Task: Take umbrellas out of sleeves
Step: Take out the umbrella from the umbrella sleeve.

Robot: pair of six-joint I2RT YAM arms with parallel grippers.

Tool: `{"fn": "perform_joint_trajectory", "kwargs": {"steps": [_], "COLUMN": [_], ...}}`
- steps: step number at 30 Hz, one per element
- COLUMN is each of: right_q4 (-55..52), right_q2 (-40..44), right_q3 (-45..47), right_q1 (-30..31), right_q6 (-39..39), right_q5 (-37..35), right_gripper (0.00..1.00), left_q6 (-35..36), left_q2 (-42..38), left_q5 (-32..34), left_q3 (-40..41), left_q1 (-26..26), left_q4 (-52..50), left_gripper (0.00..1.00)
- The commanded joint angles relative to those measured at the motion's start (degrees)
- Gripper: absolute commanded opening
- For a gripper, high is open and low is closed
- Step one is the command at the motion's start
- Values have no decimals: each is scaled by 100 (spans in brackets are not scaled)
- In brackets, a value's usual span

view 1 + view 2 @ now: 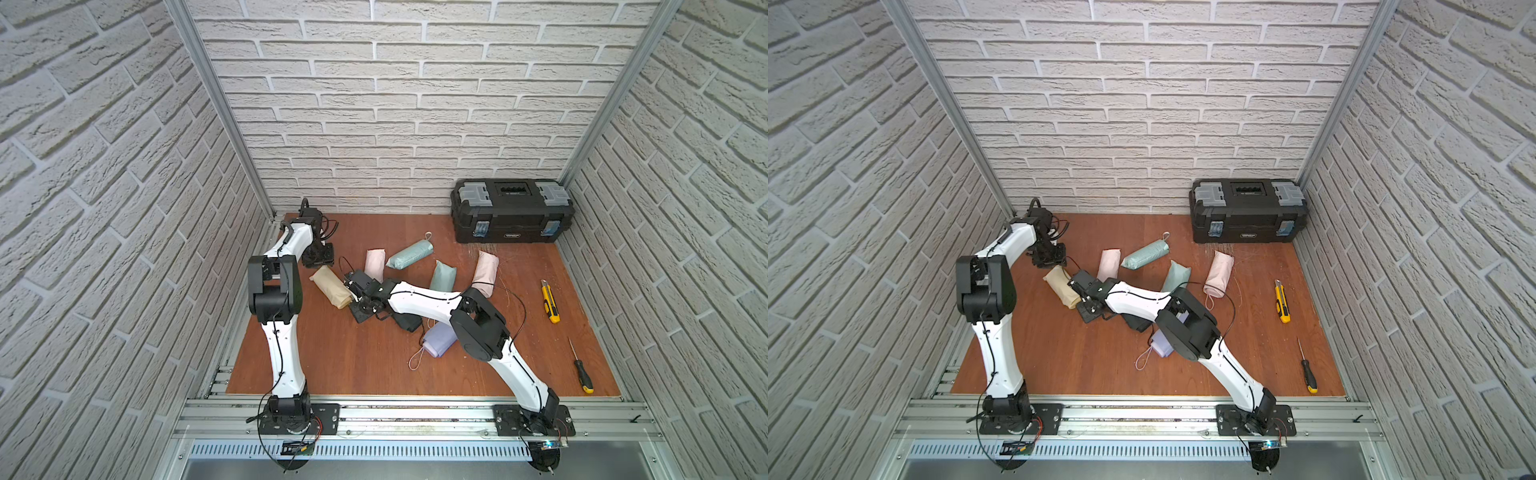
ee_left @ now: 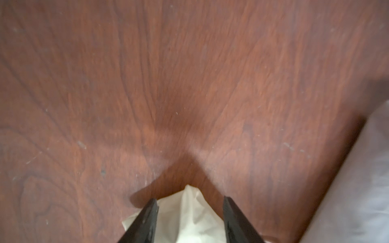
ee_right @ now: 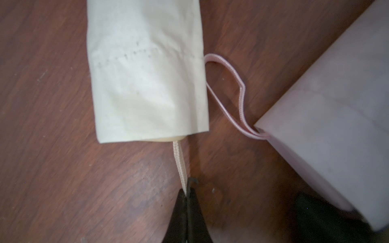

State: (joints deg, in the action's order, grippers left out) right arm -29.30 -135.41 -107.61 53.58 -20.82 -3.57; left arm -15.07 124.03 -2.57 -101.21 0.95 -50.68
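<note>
**Around the fingers.** A pink sleeved umbrella [image 3: 326,105] lies just beside the right gripper [image 3: 186,189]. Its pink loop [image 3: 233,82] curls against the beige sleeve [image 3: 145,73]. Beyond it from those fingers, in both top views, lie a mint umbrella [image 1: 410,254], a second mint umbrella [image 1: 443,276] and a second pink umbrella [image 1: 485,272]. Behind the fingers, a black umbrella [image 1: 409,322] and a lilac umbrella [image 1: 438,338] lie partly under the right arm. Well apart from both grippers are a black toolbox [image 1: 511,210], a yellow utility knife [image 1: 550,301] and a screwdriver [image 1: 582,370].

**Surface and room.** The tabletop [image 1: 332,365] is scuffed, reddish wood-grain. White brick-pattern walls [image 1: 395,104] stand on three sides.

**Fingers.**
- **Right gripper:** the fingers [image 3: 179,214] are pressed together, clamped on the beige wrist loop [image 3: 179,160]. The loop runs taut from the sleeve's open mouth, where the beige umbrella [image 3: 166,139] just shows.
- **Left gripper [image 2: 189,202]:** the fingers [image 2: 145,221] stand apart, straddling the sleeve's opposite, closed end. Whether they pinch it cannot be told from this blurred wrist view.
</note>
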Motion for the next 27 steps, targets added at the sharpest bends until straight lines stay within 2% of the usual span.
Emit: {"fn": "perform_joint_trajectory", "kwargs": {"steps": [1, 7, 12, 14, 27], "right_q4": [-120, -111, -111, -111, 64], "right_q2": [109, 103, 97, 103, 374], "right_q3": [172, 173, 171, 179, 623], "right_q1": [46, 46, 45, 46, 73], "right_q6": [-88, -89, -102, -103, -179], "right_q5": [76, 85, 111, 120, 350], "right_gripper": [3, 3, 3, 3, 3], "left_q6": [169, 189, 194, 204, 332], "left_q2": [129, 152, 152, 141, -47], "left_q5": [65, 34, 55, 85, 239], "left_q3": [-78, -103, -123, -120, -307], "left_q1": [36, 29, 30, 29, -94], "left_q4": [-239, -259, -285, -285, -338], "left_gripper": [42, 25, 3, 0, 0]}}
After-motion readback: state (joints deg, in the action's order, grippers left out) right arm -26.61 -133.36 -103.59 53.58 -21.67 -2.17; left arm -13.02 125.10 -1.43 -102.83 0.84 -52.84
